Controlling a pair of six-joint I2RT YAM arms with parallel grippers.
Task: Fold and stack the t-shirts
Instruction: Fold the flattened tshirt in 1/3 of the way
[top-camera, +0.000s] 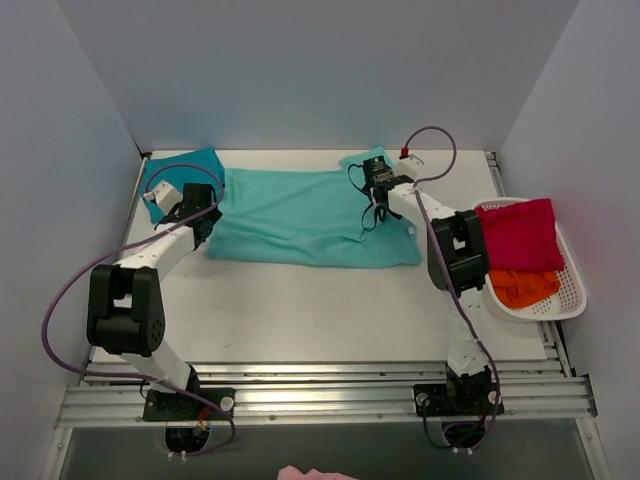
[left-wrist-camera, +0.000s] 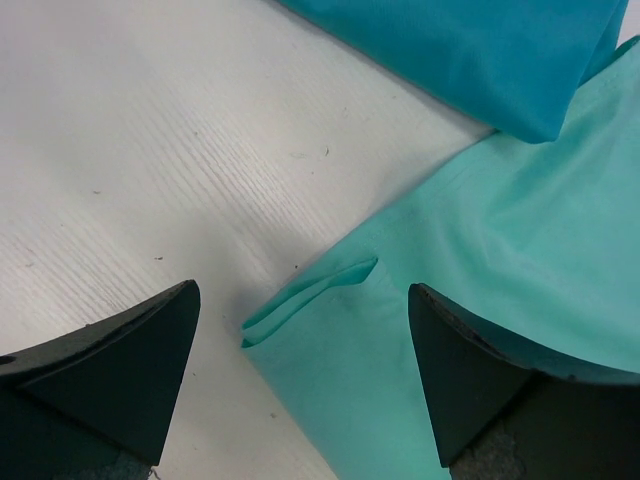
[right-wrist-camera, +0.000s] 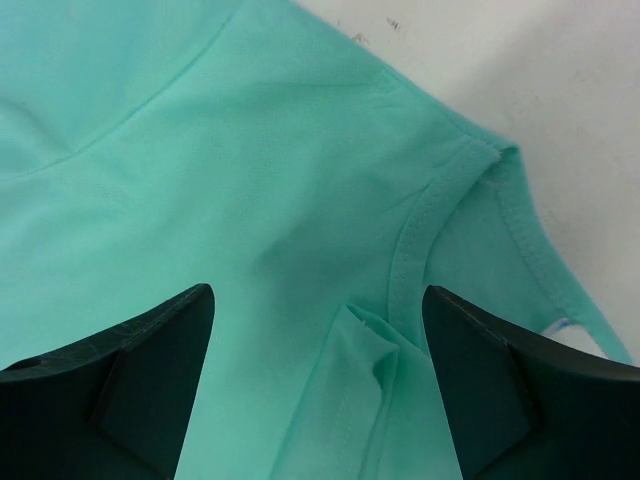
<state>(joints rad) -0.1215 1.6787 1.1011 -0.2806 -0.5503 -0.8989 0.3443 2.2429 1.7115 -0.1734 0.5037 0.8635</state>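
Surface: white table (top-camera: 300, 310) with a faint wood grain and a few dark specks; metal rails (top-camera: 320, 392) along the near edge.
Room: plain pale grey walls (top-camera: 320, 70) on the left, far and right sides.
Mint-green shirt (top-camera: 300, 215): spread flat across the far half of the table, left edge doubled over.
Teal shirt (top-camera: 185, 170): folded flat in the far left corner, touching the mint-green shirt's left end.
Left gripper (left-wrist-camera: 300, 288): jaws wide apart, holding nothing, over the mint-green shirt's folded left edge.
Right gripper (right-wrist-camera: 318, 291): jaws wide apart, holding nothing, over the stitched neck seam at the right end.
White basket (top-camera: 572, 292): right edge of the table, holding a red cloth (top-camera: 520, 235) and an orange cloth (top-camera: 522, 287).
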